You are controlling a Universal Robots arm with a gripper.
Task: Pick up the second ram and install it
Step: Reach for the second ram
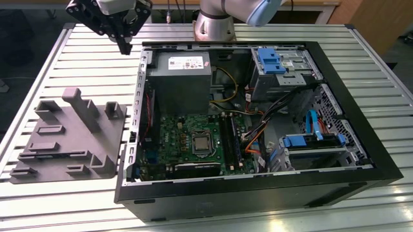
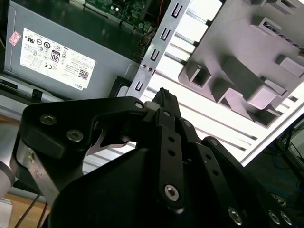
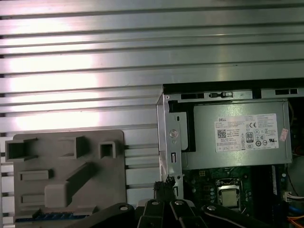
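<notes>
Seemingly empty, the pincer (image 1: 124,47) hung closed above the desk (image 1: 77,63), well apart from the second ram (image 3: 52,216) in the grey fixture (image 1: 71,135); descending closed, it might strike and chip the board's edge.

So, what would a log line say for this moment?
fingers: shut, empty, above table beside computer case | second ram: in grey tray, untouched | install: not done

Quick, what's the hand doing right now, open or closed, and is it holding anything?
Hand: closed, holding nothing.
</notes>
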